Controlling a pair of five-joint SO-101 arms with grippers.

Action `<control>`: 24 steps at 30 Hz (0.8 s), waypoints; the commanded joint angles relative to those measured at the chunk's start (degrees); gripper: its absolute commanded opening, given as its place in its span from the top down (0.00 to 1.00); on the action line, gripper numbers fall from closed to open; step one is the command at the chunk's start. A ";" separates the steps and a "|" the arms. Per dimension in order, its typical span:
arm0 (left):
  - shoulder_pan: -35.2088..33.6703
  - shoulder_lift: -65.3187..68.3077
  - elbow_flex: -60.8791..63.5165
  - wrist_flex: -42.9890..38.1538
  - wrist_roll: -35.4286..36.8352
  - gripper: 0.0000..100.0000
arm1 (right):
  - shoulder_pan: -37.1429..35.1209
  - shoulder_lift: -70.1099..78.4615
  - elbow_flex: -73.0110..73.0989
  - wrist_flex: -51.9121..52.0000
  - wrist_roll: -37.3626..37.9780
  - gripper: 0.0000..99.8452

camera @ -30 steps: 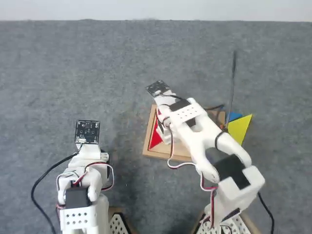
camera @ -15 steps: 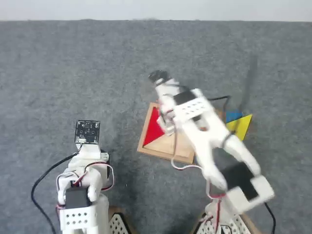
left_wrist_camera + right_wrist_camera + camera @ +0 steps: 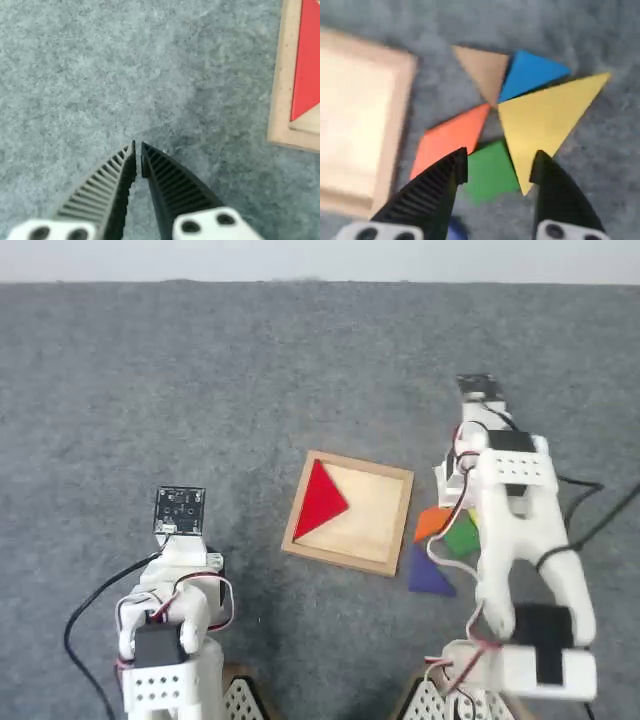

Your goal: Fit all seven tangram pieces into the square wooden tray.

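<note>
The square wooden tray lies mid-table, and a red triangle rests in its left part. The right arm stands over the loose pieces just right of the tray. My right gripper hangs open above the green square, with nothing between its fingers. Around the green square lie an orange piece, a yellow triangle, a blue triangle and a tan triangle. A purple piece lies by the tray's near right corner. My left gripper is shut and empty over bare carpet, left of the tray.
Grey carpet covers the whole table. The left arm sits folded at the near left, well apart from the tray. Cables trail from both arm bases at the near edge. Open carpet stretches behind and to the left of the tray.
The right arm has swung from above the tray to the right, over the loose pieces, uncovering the tray with the red triangle in it. The left arm has not moved.
</note>
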 commanded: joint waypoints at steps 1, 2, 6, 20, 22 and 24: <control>-0.09 -1.05 -0.75 0.18 0.97 0.98 | 3.30 3.91 -3.60 -2.68 -7.38 0.77; -0.09 -1.05 -0.75 0.18 0.97 0.98 | 3.47 5.58 -4.84 -2.59 -7.56 0.77; -0.09 -1.05 -0.75 0.18 0.97 0.98 | 4.09 11.65 -8.18 -2.51 -7.74 0.77; -0.09 -1.05 -0.75 0.18 0.97 0.98 | 3.91 19.03 -16.09 -3.03 -12.13 0.78; -0.09 -1.05 -0.75 0.18 0.97 0.98 | 3.91 19.12 -16.00 -2.95 -12.22 0.80; -0.09 -1.05 -0.75 0.18 0.97 0.98 | 4.09 19.12 -16.00 -2.95 -12.31 0.86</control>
